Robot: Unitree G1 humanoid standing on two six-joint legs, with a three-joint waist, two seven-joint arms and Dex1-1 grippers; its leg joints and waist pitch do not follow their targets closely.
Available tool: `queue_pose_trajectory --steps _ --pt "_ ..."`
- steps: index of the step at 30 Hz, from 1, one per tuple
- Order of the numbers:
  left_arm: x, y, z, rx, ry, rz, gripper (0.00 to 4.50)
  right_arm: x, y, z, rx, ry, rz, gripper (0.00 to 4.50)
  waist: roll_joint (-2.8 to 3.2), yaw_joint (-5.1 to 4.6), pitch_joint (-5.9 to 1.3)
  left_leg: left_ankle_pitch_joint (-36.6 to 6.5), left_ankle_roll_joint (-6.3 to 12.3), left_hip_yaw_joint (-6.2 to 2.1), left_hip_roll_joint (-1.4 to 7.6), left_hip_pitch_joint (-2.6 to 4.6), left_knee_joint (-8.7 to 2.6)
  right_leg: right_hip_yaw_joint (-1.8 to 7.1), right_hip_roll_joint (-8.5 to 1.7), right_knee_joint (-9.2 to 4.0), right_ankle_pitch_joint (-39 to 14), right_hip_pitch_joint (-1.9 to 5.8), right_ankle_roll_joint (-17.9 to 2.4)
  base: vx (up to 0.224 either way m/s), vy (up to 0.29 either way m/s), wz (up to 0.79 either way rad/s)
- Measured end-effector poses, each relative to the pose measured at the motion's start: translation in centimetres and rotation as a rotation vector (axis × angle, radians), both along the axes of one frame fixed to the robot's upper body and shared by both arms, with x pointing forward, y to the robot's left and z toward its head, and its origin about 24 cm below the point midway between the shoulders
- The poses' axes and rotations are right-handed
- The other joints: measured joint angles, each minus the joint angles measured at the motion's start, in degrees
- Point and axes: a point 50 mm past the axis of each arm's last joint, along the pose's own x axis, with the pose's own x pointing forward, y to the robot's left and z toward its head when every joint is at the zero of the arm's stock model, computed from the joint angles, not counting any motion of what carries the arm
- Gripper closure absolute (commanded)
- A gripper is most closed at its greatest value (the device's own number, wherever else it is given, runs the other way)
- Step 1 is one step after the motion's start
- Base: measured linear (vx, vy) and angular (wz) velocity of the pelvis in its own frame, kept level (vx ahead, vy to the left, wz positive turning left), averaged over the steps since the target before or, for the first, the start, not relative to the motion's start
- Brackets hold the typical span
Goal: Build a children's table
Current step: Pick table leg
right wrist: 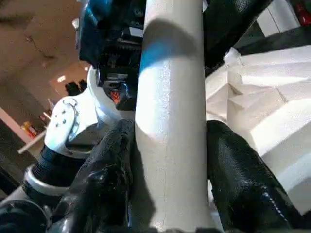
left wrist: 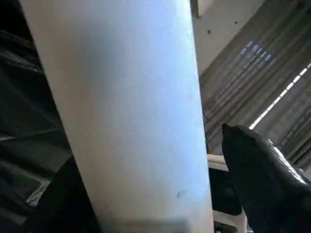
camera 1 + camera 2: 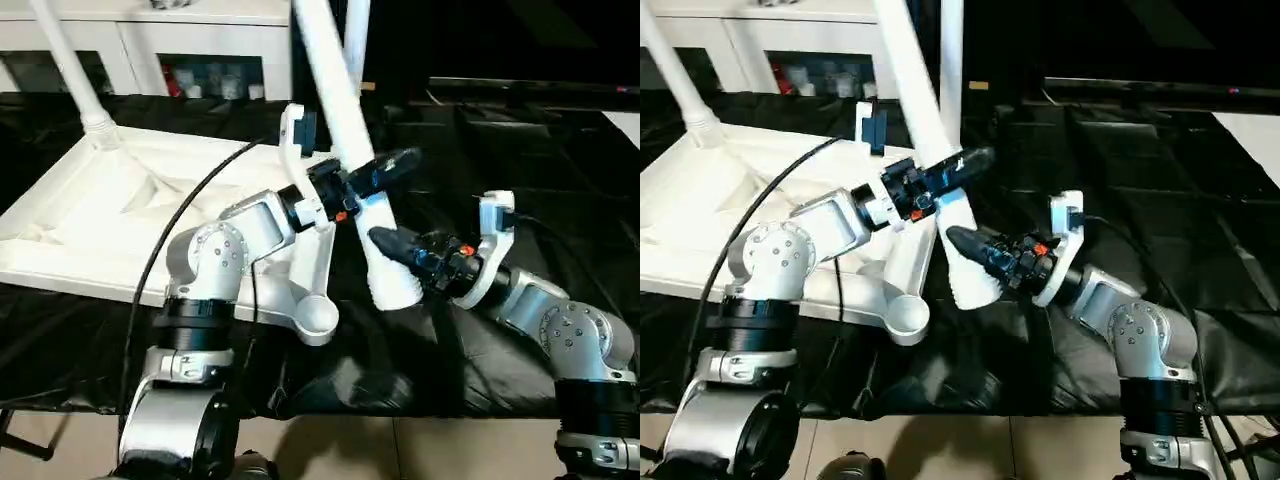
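Observation:
The children's table top lies upside down on the left, with its ribbed underside up. One white leg stands in its far left corner, and another leg rises behind. A loose leg leans steeply, its round lower end hanging above the black cloth beside the near corner socket. My left gripper straddles this leg, and a gap shows between it and one finger. Lower down, my right gripper is shut on the leg, with both fingers pressed against it.
A black cloth covers the work surface, with open room on the right. A white glass-door cabinet stands at the back left. A black cable runs over the table top to my left arm. Light floor shows along the near edge.

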Motion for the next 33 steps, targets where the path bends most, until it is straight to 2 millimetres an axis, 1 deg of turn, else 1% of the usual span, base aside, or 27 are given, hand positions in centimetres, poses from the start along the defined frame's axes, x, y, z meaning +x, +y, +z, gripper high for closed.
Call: queue_pose_trajectory --steps 2,3,4,8,9,11,12,13,17,21,25,26,28,29,32,33 --pt "0.0 0.1 -0.1 -0.005 0.005 0.007 1.28 0.0 0.0 0.0 -0.003 -0.006 0.002 2.64 -0.05 0.0 0.0 0.0 0.0 0.0 0.0 0.0 0.0 0.0 0.0 0.0 0.0 0.0 0.0 0.0 0.0 0.0" --pt "0.0 0.1 -0.1 -0.004 0.008 0.01 1.52 0.0 0.0 0.0 -0.006 -0.007 0.002 2.64 -0.08 0.0 0.0 0.0 0.01 0.0 0.0 0.0 0.01 0.0 0.0 0.0 0.0 0.0 0.0 0.0 0.0 0.0" --pt "0.0 0.1 -0.2 -0.003 0.01 0.011 1.52 0.0 0.0 0.0 -0.012 -0.009 0.002 2.64 -0.13 0.0 -0.01 0.0 0.01 0.0 0.0 0.0 0.01 0.0 0.0 0.0 0.0 0.0 0.0 0.0 0.0 0.0" --pt "0.0 0.4 -0.5 -0.005 0.023 0.021 1.87 0.0 0.3 -0.1 -0.029 -0.02 0.008 2.64 -0.13 -0.01 -0.01 0.0 0.02 0.0 0.0 0.0 0.01 0.01 0.0 0.01 0.0 0.0 0.0 0.0 0.0 0.0" --pt "0.0 0.5 -0.6 -0.005 0.026 0.026 1.87 0.1 0.3 -0.1 -0.034 -0.02 0.009 2.64 -0.13 -0.01 -0.01 0.0 0.02 0.0 0.0 0.0 0.01 0.01 0.0 0.01 0.0 0.0 0.0 0.0 0.0 0.0" --pt "0.1 0.7 -0.7 -0.008 0.033 0.04 2.2 0.1 0.4 -0.2 -0.042 -0.021 0.01 2.64 -0.13 0.0 -0.01 0.0 0.02 0.0 0.0 0.0 0.01 0.01 0.0 0.02 0.0 0.0 0.0 0.0 0.0 0.0" --pt "0.1 0.8 -0.8 -0.012 0.035 0.045 2.2 0.1 0.4 -0.1 -0.046 -0.024 0.01 2.64 -0.13 -0.01 -0.01 0.0 0.02 0.0 0.0 0.0 0.02 0.01 0.0 0.02 0.0 0.0 0.0 0.0 0.0 0.0" --pt "0.1 0.8 -0.7 -0.017 0.036 0.048 2.41 0.2 0.4 0.0 -0.052 -0.031 0.006 2.64 -0.21 0.0 -0.02 0.0 0.02 0.0 0.0 0.0 0.02 0.01 0.0 0.02 0.0 0.0 0.0 0.0 0.0 0.0" --pt "0.2 1.0 -0.6 -0.03 0.035 0.055 2.51 0.5 0.5 0.2 -0.065 -0.047 0.007 2.64 -0.42 0.01 -0.01 0.1 0.06 -0.01 0.0 0.0 0.03 0.01 0.0 0.05 0.0 0.0 0.0 0.0 0.0 0.0" --pt "0.2 1.1 -0.5 -0.033 0.025 0.067 2.55 0.8 0.6 0.3 -0.073 -0.058 0.007 2.64 -0.86 0.01 -0.01 0.1 0.1 0.0 0.01 0.01 0.03 0.0 0.0 0.09 0.0 0.0 0.0 0.0 0.0 0.0" --pt "0.3 1.2 -0.6 -0.018 0.017 0.069 2.55 0.9 0.8 0.3 -0.081 -0.059 0.01 2.64 -0.98 0.06 0.02 0.1 0.11 0.0 0.0 0.0 0.04 0.0 -0.01 0.09 0.1 0.01 0.1 0.0 0.0 0.0" --pt "0.3 1.2 -0.6 -0.011 0.011 0.068 2.55 0.9 0.8 0.2 -0.084 -0.06 0.01 2.29 -0.98 0.06 0.02 0.1 0.11 0.0 0.0 0.0 0.04 0.0 -0.01 0.1 0.1 0.01 0.1 0.0 0.0 0.0" --pt "0.3 1.2 -0.6 0.01 -0.002 0.066 2.55 1.0 0.9 0.1 -0.097 -0.064 0.007 1.94 -0.98 0.04 0.02 0.1 0.1 0.0 0.0 0.01 0.05 0.01 -0.01 0.1 0.1 0.01 0.1 0.0 0.0 0.0" --pt "0.3 1.3 -0.6 0.028 -0.011 0.07 2.55 1.1 1.0 0.1 -0.109 -0.06 0.001 1.94 -0.97 0.02 0.02 0.2 0.09 0.0 0.0 0.01 0.04 0.01 -0.01 0.1 0.1 0.01 0.1 0.0 0.0 0.0" --pt "0.5 1.5 -0.4 0.079 -0.052 0.089 2.61 1.7 1.1 0.0 -0.14 -0.046 -0.028 1.61 -0.96 -0.03 0.02 0.2 -0.01 -0.04 0.0 0.02 0.04 0.0 -0.01 0.12 0.2 0.0 0.3 0.0 0.0 0.0" --pt "0.6 1.5 -0.3 0.086 -0.061 0.09 2.61 1.8 1.1 0.1 -0.147 -0.05 -0.032 1.61 -0.96 -0.04 0.02 0.3 -0.02 -0.06 0.0 0.02 0.04 0.0 -0.01 0.13 0.2 0.0 0.3 0.0 0.0 0.0"
